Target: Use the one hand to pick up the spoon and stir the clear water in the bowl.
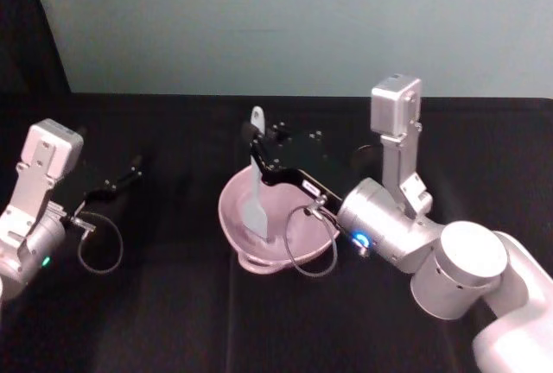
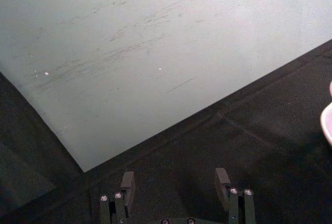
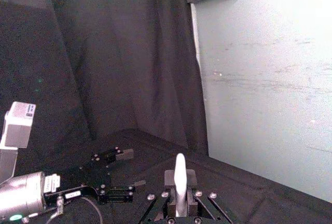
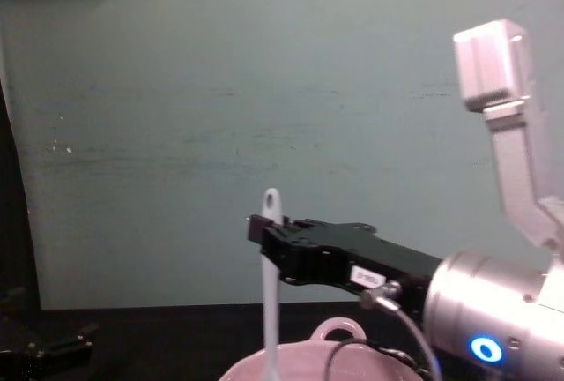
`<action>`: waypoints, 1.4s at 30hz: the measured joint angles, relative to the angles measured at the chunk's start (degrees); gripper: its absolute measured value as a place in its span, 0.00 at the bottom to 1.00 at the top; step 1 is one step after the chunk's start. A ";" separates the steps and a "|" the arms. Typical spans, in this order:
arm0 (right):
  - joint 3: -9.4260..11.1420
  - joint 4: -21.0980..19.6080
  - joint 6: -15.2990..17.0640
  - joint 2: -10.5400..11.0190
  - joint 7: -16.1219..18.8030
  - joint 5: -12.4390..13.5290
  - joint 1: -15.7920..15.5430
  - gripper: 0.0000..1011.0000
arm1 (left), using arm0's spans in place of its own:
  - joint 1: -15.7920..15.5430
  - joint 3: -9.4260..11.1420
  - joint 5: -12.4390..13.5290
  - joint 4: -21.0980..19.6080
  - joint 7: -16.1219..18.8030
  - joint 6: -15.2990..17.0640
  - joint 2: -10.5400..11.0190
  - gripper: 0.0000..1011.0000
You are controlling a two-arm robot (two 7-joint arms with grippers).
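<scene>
The pale pink bowl [image 1: 298, 233] sits mid-table, its loop handle [image 4: 340, 328] facing the chest view. Upright in the bowl stands the white spoon [image 1: 256, 185], blade down inside it and holed handle end pointing up. My right gripper [image 1: 257, 150] reaches in from the right above the bowl's far side and is shut on the spoon's handle [image 4: 270, 275]. The right wrist view shows the handle [image 3: 180, 180] clamped between the fingers. The clear water cannot be made out in the bowl. My left gripper [image 1: 131, 168] rests parked at the far left, open [image 2: 175, 182] and holding nothing.
A black cloth [image 1: 173, 321] covers the table. A pale green wall [image 4: 264, 90] stands behind it, with a dark curtain [image 3: 104, 53] at the left. A cable loop [image 1: 313, 243] from the right wrist hangs over the bowl's near rim.
</scene>
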 joint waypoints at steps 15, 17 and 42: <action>-0.44 8.02 -1.08 -3.69 -0.58 -0.76 6.36 0.11 | 0.00 0.00 0.00 0.00 0.00 0.00 0.00 1.00; -0.21 8.63 -1.12 -3.67 -0.69 -0.87 6.80 0.11 | 0.00 0.00 0.00 0.00 0.00 0.00 0.00 1.00; 4.60 3.44 -0.69 1.74 -1.50 -0.56 2.98 0.11 | 0.00 0.00 0.00 0.00 0.00 0.00 0.00 1.00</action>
